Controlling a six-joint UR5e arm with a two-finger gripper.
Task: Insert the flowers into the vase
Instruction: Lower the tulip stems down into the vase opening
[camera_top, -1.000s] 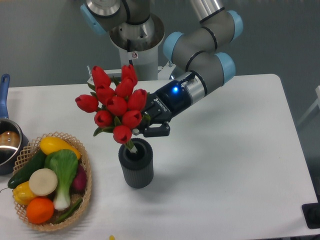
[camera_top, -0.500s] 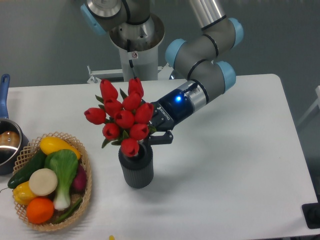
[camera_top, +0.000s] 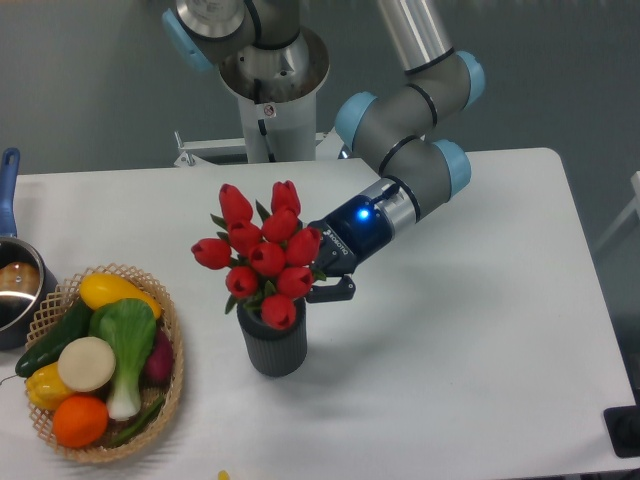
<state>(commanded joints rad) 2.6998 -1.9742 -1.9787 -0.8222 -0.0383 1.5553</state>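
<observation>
The claw (camera_top: 322, 280) sits just right of the flowers (camera_top: 262, 258), its fingers pinching the stems just under the buds; only the near finger shows clearly, the rest being hidden behind the blooms, but the bunch hangs from it, so it is pressed onto the stems. Over the last second the claw has come down and moved right: a second ago the lowest bud stood clear above the vase (camera_top: 272, 342) with bare stem showing over the mouth, half a second ago that bud was at the rim, and now it lies against the near rim and covers much of the mouth, with no stem left in sight. The bunch has also straightened, from leaning well to the left to standing closer to upright, though it still tips a little left. I judge the stems to be well down in the vase and the insertion nearly done, with letting go and backing off as what is left; whether the stems have reached the bottom cannot be seen. The vase stands upright at the near middle of the table (camera_top: 480, 320), where it was before. The wrist, with its blue light lit, slopes down and left from the elbow joints at the far right, so the forearm reaches the flowers from the right side and not from above. The basket (camera_top: 172, 352) of produce stays at the near left, apart from the vase.
</observation>
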